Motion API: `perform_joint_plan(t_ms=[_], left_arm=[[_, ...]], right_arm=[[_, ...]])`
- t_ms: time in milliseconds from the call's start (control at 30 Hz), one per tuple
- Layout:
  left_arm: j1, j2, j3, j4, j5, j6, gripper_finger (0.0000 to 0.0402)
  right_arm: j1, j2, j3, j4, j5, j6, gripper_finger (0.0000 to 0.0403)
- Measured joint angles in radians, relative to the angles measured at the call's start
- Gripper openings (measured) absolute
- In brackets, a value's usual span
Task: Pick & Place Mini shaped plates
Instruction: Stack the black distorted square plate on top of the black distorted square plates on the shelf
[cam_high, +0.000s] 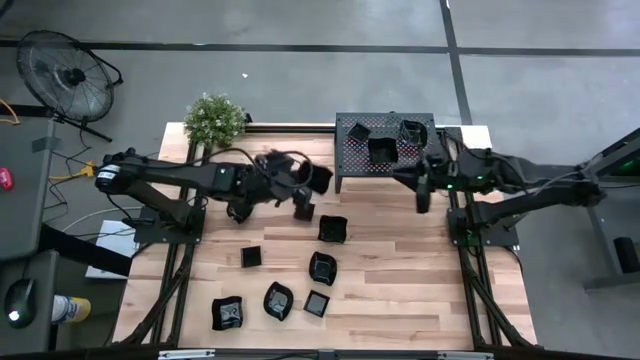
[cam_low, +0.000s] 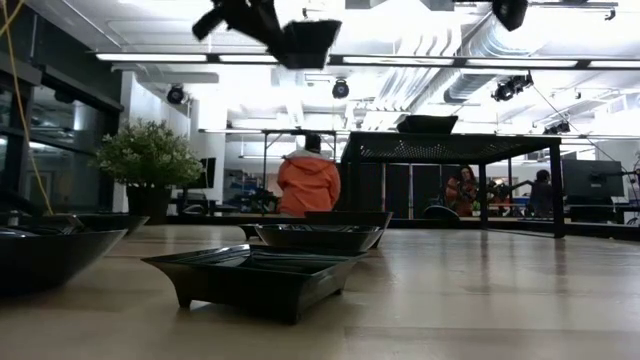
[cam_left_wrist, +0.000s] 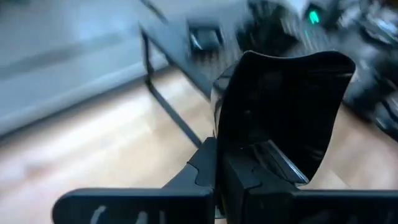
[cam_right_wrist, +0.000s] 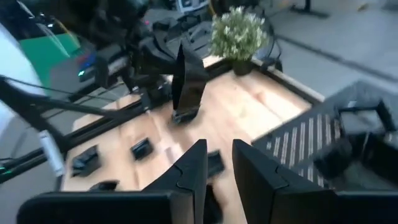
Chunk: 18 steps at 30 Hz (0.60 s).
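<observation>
So the left gripper (cam_high: 308, 192) is up in the air over the middle-back of the desk (cam_high: 400, 270), its fingers clamped tight on the rim of one mini plate (cam_left_wrist: 283, 106). That plate is glossy black, thin-walled, with a wavy upper edge, and it stands nearly on edge in the grip, well clear of the wood. From the low view it hangs high above the desk, just beside the rack.

The rack (cam_high: 385, 150) is a black perforated metal shelf on thin legs at the back of the desk, with three more small dishes (cam_high: 381, 150) sitting on top. The right gripper (cam_high: 423, 195) hovers just off the rack's front right corner, fingers (cam_right_wrist: 193, 165) a bit apart with nothing between them.

The desk is pale wood planks with visible grain. Six other black plates (cam_high: 322, 267) are scattered across the front half, some square, some rounded, all shiny. A little potted plant (cam_high: 215, 120) with a fluffy green top sits at the back left corner.
</observation>
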<state>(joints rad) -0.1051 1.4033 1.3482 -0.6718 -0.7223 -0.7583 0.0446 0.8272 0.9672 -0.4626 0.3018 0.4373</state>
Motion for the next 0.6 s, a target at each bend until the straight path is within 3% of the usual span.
perform_joint_plan(t_ms=[200,333,600], left_arm=[[0.0,0.0,0.014,0.138,-0.206,0.19,0.0],[0.0,0.01,0.014,0.223,-0.31,0.305,0.0],[0.01,0.049,0.015,0.455,-0.388,0.608,0.0]], right_arm=[[0.025,0.142,0.0,0.186,0.214,-0.124,0.0071],[0.027,0.225,0.0,0.327,0.296,-0.171,0.0071],[-0.008,0.37,0.0,0.549,0.302,-0.296,0.0109]])
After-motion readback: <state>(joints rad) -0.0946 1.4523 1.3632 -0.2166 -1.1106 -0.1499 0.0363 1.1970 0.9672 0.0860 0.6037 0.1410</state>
